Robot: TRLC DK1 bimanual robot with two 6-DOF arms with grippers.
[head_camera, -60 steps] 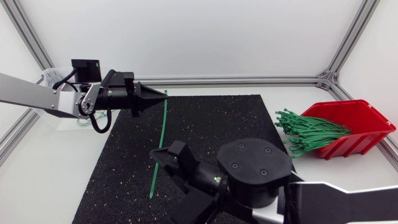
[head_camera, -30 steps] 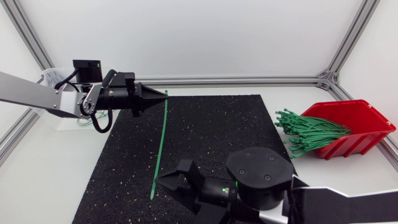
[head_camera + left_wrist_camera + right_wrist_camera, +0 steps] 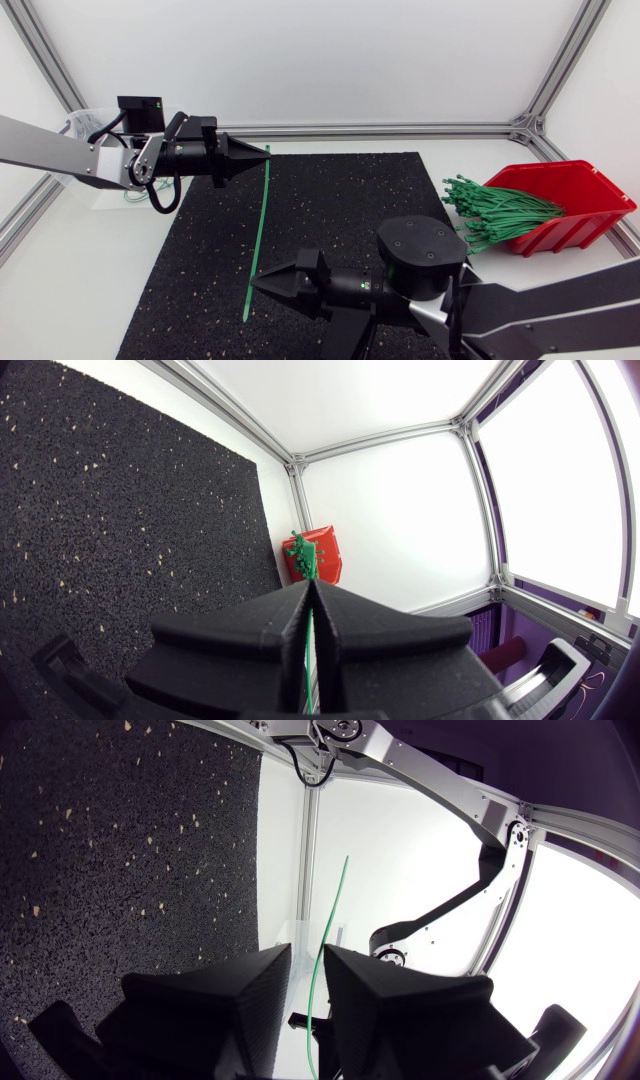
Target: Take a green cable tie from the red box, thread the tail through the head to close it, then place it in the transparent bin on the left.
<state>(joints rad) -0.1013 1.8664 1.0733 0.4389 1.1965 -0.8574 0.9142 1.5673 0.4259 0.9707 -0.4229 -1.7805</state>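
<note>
A long green cable tie (image 3: pixel 257 236) slants above the black mat (image 3: pixel 330 200). My left gripper (image 3: pixel 262 152) is shut on its far end; the left wrist view shows the tie (image 3: pixel 310 652) pinched between the closed fingers of that gripper (image 3: pixel 312 586). My right gripper (image 3: pixel 258 283) points left at the tie's near part. In the right wrist view the tie (image 3: pixel 335 900) runs through a narrow gap between the right gripper's (image 3: pixel 308 953) fingers, which stand slightly apart. The red box (image 3: pixel 572 200) holds a bundle of green ties (image 3: pixel 495 213) at the right. The transparent bin (image 3: pixel 88 192) sits behind my left arm.
The mat covers the table's middle. The red box (image 3: pixel 320 556) shows far ahead of the left gripper. An aluminium frame rail (image 3: pixel 380 129) runs along the table's back edge. My right arm's large black joint (image 3: pixel 420 255) hangs over the mat's near part.
My right gripper dropped toward the tie's near part, turned level, and its fingers narrowed around the tie. The left gripper and the tie stayed still.
</note>
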